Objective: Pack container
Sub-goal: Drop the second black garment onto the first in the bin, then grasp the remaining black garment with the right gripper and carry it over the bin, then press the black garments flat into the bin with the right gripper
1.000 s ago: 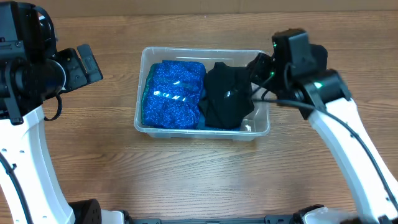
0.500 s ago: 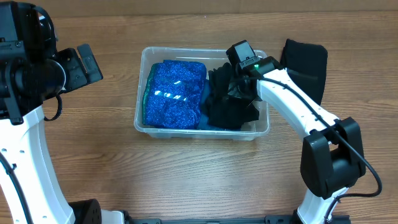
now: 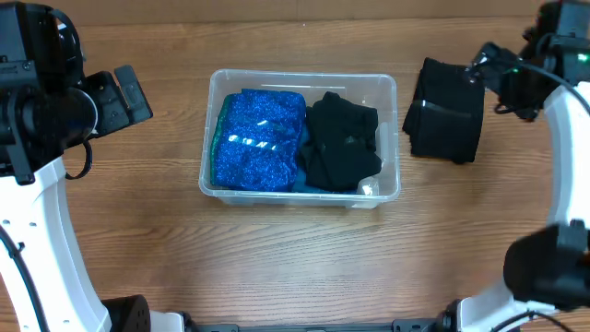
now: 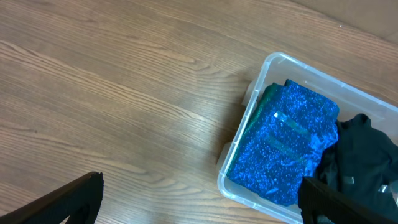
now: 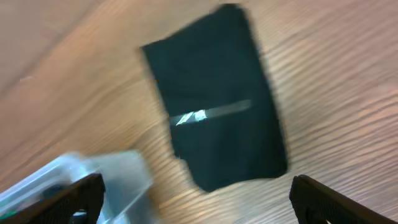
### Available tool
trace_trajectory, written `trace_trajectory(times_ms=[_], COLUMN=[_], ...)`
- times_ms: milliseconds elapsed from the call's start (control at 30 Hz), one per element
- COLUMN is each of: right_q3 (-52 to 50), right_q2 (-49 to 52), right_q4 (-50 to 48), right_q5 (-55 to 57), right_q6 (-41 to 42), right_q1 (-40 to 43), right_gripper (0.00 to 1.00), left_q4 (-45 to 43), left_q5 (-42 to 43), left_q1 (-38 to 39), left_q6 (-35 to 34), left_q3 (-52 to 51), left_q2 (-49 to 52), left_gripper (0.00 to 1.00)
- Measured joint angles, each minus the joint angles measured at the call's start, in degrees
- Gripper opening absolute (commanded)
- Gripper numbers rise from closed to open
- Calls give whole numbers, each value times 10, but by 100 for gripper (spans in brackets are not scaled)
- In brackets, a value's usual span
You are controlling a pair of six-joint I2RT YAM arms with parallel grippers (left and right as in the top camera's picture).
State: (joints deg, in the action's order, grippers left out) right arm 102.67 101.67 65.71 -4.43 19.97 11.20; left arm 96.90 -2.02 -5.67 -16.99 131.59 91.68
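Clear, see-through plastic rectangular container [image 3: 393, 138] sits on the brown wood-grain surface [image 3: 295, 263], near the middle and a little towards the far edge, long side running left to right. Rounded corners and a rolled rim; the walls are transparent enough for the contents to show through at the near side. Its left half holds a flat blue glittery packet [image 3: 258, 138] with a streak of glare across its top, and a thin teal edge [image 3: 221, 129] shows along the packet's left side. The right half holds a crumpled black cloth bundle [image 3: 341, 146], which touches the blue packet's right edge and rises to about rim level. A small white patch [image 3: 369, 187] shows at the near right corner of the base; cannot tell what it is. Just beside the container on the right, apart from its wall, a flat black rectangular packet [image 3: 444, 111] lies on the surface, with a thin glare stripe across its middle in the right wrist view. Left hand [image 4: 199, 208] is well left of the container and above bare wood, fingers spread wide with nothing between them; the container's left end and the blue packet fill the right of its view. Right hand [image 5: 199, 202] is at the far right, beyond the black packet, fingers also wide apart and empty. Its view is blurred, showing the black packet below and a corner of the container at lower left.
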Motion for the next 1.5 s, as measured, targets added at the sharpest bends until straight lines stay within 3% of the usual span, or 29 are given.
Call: trace_trajectory(times_ms=[33, 133, 300, 367, 500, 533, 667, 733, 867, 967, 1067, 1167, 1300, 1333, 1367, 1400, 1433, 1500], right_q3=[0, 0, -3, -3, -2, 2, 3, -9, -8, 5, 0, -11, -19, -24, -35, -45, -50, -56], right_q2=[57, 133, 246, 270, 300, 300, 287, 225, -96, -249, -250, -178, -60, -33, -2, 18, 32, 41], right_q4=[-17, -57, -120, -131, -141, -125, -35, 3, 46, 46, 7, -33, -35, -35, -32, -23, -9, 46], right_q5=[-27, -35, -64, -93, -172, -180, -195, -188, -187, -212, -199, -172, -150, -144, -137, -119, -84, 26], right_q6=[-19, -34, -47, -49, -51, -49, -50, -61, -73, -28, 104, 220, 280, 285, 289, 290, 287, 252], right_q1=[59, 95, 97, 97, 97, 97, 95, 85, 0, -112, -219, -285, -315, -318, -320, -321, -322, -319], right_gripper=[100, 100, 97, 63, 7, 4, 4, 4, 4, 4, 4, 4, 4, 13, 44, 60, 64, 59], left_q4=[0, -1, 0, 0, 0, 0, 0, 0, -1, 0, 0, 0, 0, 0, 0, 0, 0, 0], left_q5=[0, 0, 0, 0, 0, 0, 0, 0, 0, 0, 0, 0, 0, 0, 0, 0, 0, 0], left_q1=[0, 0, 0, 0, 0, 0, 0, 0, 0, 0, 0, 0, 0, 0, 0, 0, 0, 0], left_q6=[0, 0, 0, 0, 0, 0, 0, 0, 0, 0, 0, 0, 0, 0, 0, 0, 0, 0], left_q3=[0, 0, 0, 0, 0, 0, 0, 0, 0, 0, 0, 0, 0, 0, 0, 0, 0, 0], left_q2=[0, 0, 0, 0, 0, 0, 0, 0, 0, 0, 0, 0, 0, 0, 0, 0, 0, 0], left_gripper=[100, 100, 100, 100, 100, 100, 100, 100, 100, 100, 100, 100, 100, 100, 100, 100, 100, 100])
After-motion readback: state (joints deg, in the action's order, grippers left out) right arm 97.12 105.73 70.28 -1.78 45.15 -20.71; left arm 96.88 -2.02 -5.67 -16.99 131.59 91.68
